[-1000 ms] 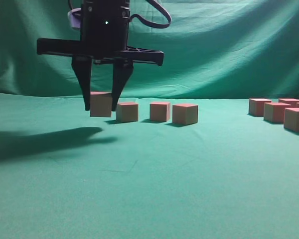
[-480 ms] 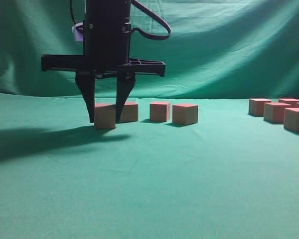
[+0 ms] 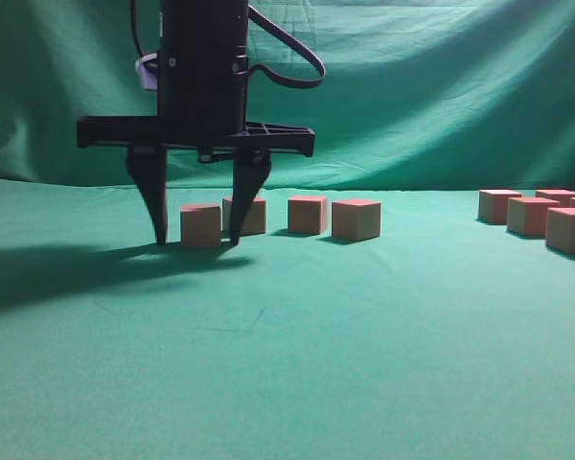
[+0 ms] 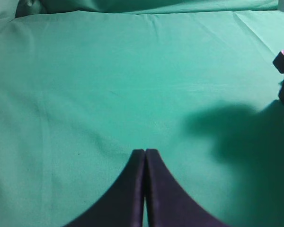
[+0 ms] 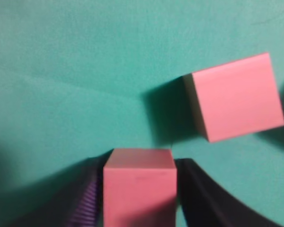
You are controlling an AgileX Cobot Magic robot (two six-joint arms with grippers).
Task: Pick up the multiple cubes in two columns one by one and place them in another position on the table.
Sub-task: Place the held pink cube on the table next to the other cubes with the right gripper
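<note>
Closed left pincer [image 4: 145, 163] over table [image 4: 94, 85]

Pinkish-red-topped tan cubes [image 3: 200, 225], green table [image 3: 364, 335], black pincer [image 3: 197, 237].

Backdrop [image 3: 441, 96]: green cloth, draped, hung behind the table [image 3: 364, 364]; vertical folds and creases, darker at its left edge. Table covering: green cloth, slightly wrinkled, meeting the backdrop along a level line. Light: from the right of the backdrop; one long dark shadow [image 3: 67, 273] lies on the table's left part.
</note>
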